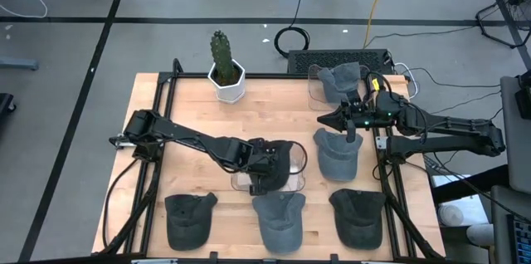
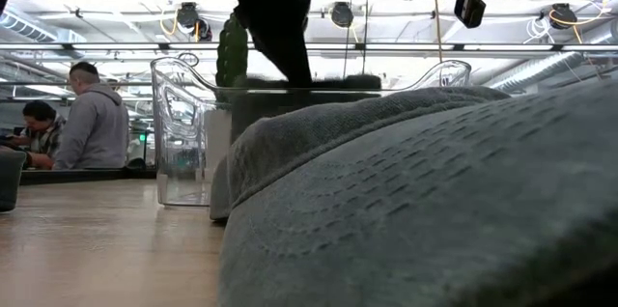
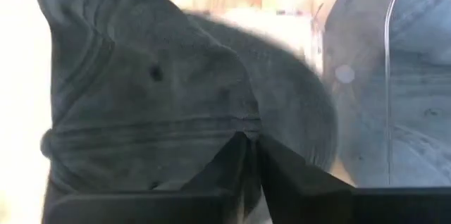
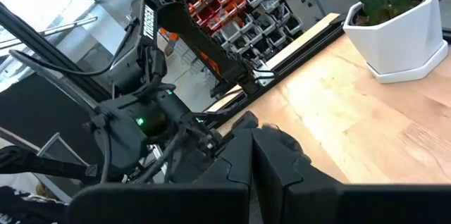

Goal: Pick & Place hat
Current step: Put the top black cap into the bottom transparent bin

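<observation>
My left gripper (image 1: 264, 173) reaches down into a clear plastic container (image 1: 295, 169) near the table's middle and is shut on a dark grey hat (image 3: 162, 90) inside it. In the low view the container (image 2: 179, 124) stands behind a big grey hat, with the left arm entering it from above. My right gripper (image 1: 352, 134) hovers shut, high over the table's right side. A blue-grey hat (image 1: 336, 158) lies flat on the table below it. The right wrist view shows the fingers (image 4: 239, 155) closed with nothing plainly between them. My left gripper pinches a fold of the dark grey hat's cloth (image 3: 243, 131) between its two fingers. It comes from above, slanting down into the container. The hat bulges out past the fingertips. Whether the hat's underside rests on the container's floor is hidden.
Three grey hats lie along the near edge (image 1: 189, 218) (image 1: 278, 218) (image 1: 358, 214). A second clear container with a hat (image 1: 338, 80) stands at the far right. A cactus in a white pot (image 1: 226, 71) stands at the far edge. People sit beyond the table (image 2: 92, 119).
</observation>
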Controlling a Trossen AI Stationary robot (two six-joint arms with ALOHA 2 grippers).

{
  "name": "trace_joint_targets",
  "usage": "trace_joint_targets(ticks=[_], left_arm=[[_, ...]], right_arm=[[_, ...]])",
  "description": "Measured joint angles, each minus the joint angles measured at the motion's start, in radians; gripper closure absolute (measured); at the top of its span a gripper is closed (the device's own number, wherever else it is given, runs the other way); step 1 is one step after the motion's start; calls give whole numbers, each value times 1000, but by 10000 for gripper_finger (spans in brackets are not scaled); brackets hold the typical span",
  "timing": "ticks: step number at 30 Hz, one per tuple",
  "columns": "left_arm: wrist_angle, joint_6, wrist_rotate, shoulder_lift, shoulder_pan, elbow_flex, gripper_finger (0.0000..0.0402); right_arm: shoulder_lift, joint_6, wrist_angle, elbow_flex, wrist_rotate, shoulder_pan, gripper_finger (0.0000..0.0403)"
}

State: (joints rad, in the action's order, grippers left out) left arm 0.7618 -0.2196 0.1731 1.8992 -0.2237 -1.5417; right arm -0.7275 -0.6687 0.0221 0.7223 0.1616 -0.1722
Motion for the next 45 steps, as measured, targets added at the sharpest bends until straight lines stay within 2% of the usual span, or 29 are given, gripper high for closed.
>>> trace_joint_targets(ticks=[10,17,20,25,33,45], left_arm=[[-12,-73,-51,3,0,0,285],[-13,-106,-53,-31,7,-1,266],[-10,-177,-82,-29,21,-1,266],[-33,-283,-196,-30,39,-1,264],[-203,-311,-280,-30,39,-1,285],[-311,-389,-288,-30,38,-1,331]], right_arm=[[0,21,13,0,-2,0,403],[-2,41,42,0,-2,0,403],[-2,72,98,0,-1,0,403],[-2,141,149,-1,0,0,403],[-2,246,147,-1,0,0,403],[-2,297,148,-1,-1,0,403]])
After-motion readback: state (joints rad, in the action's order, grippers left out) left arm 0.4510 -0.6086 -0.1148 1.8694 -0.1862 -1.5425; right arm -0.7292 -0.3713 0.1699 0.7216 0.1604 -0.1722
